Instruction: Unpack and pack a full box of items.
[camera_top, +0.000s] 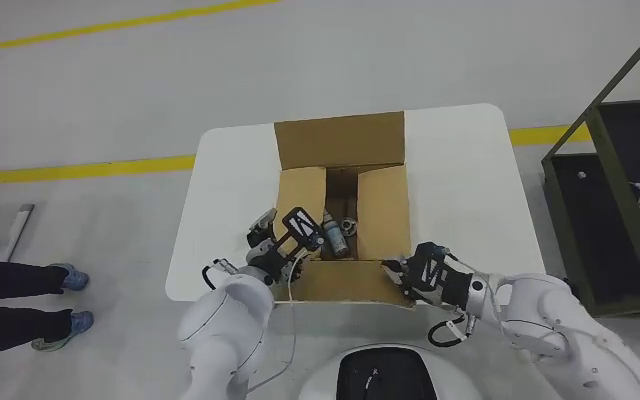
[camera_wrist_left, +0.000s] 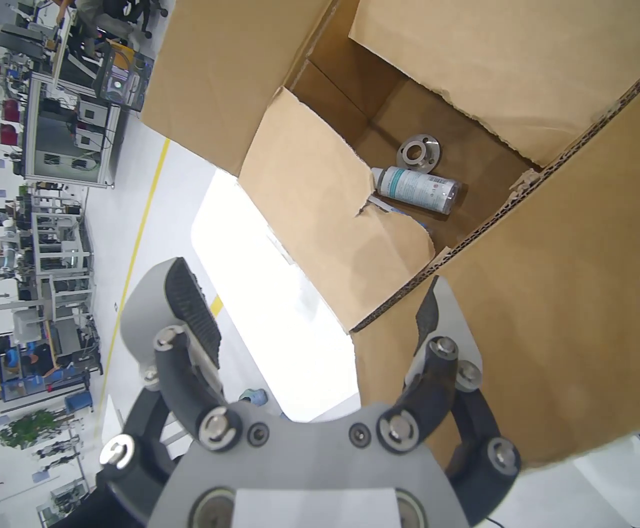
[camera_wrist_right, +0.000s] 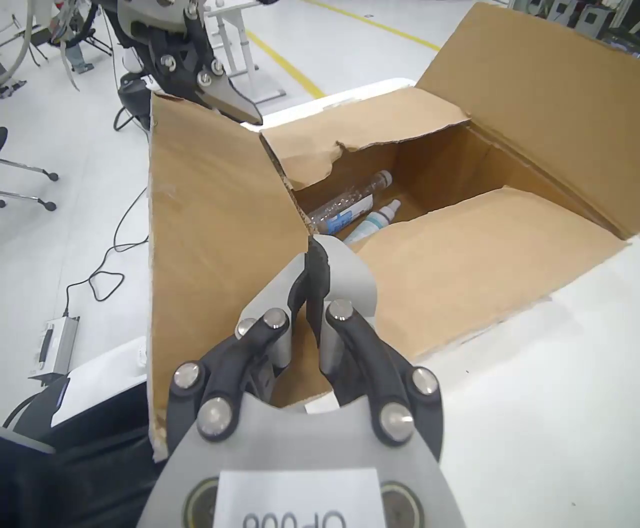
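An open cardboard box (camera_top: 340, 150) stands on the white table. Its near flap (camera_top: 340, 282) is folded outward. My right gripper (camera_wrist_right: 315, 270) is shut on that flap's edge at its right corner (camera_top: 405, 272). At the flap's other corner my left gripper (camera_wrist_left: 310, 305) is open, with one finger (camera_wrist_left: 430, 310) against the cardboard and the other finger (camera_wrist_left: 192, 305) apart from it; the flap's corner lies between them. Inside the box lie a small labelled bottle (camera_wrist_left: 417, 189), a metal flange (camera_wrist_left: 419, 151) and a clear plastic bottle (camera_wrist_right: 345, 202).
The table (camera_top: 460, 160) has bare room to the left and right of the box. A dark metal cart (camera_top: 600, 200) stands off the table's right side. A person's feet (camera_top: 60, 300) show on the floor at the far left.
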